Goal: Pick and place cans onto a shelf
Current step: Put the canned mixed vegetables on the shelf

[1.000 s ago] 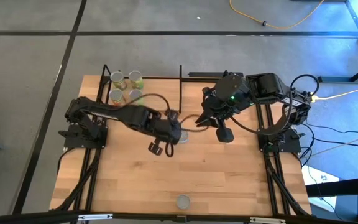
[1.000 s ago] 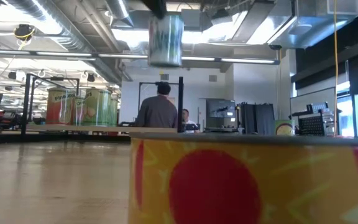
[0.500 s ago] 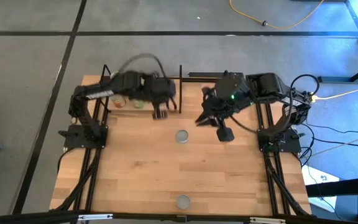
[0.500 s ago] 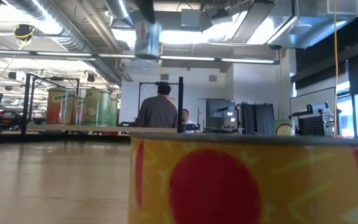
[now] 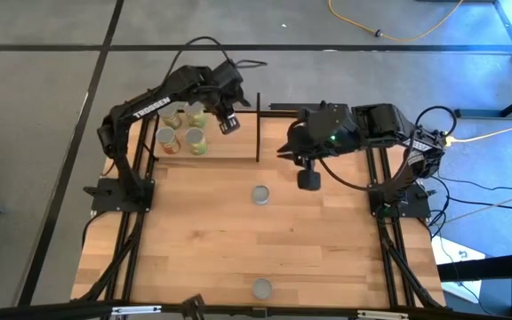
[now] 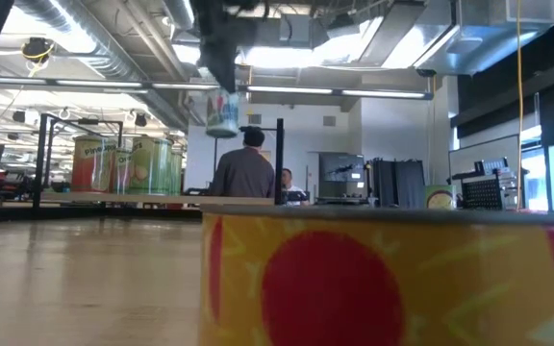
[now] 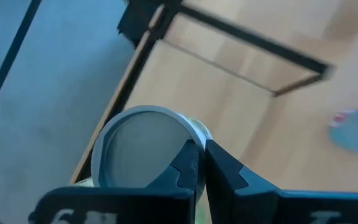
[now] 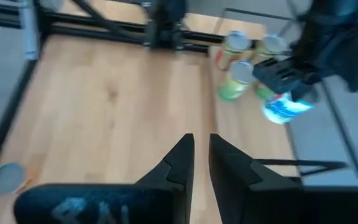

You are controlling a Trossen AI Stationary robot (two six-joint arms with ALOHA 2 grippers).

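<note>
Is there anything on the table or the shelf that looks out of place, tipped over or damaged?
Nothing stands out. The cans on the shelf stand upright in a tidy group, and two cans wait upright on the table. The left hand holds a can above the shelf. The right hand hangs over the table.

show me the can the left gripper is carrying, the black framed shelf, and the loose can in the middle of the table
Blue-white can [image 8: 284, 107], right wrist view, label side.
Black-post wooden shelf [image 5: 229, 145], high view, bare board.
Silvery-topped table can [image 5: 260, 195], high view, lid.

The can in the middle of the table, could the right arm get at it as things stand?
Probably yes. The can stands alone on bare tabletop, and the right claw hangs close beside it, apparently empty. The left claw is over the shelf.
</note>
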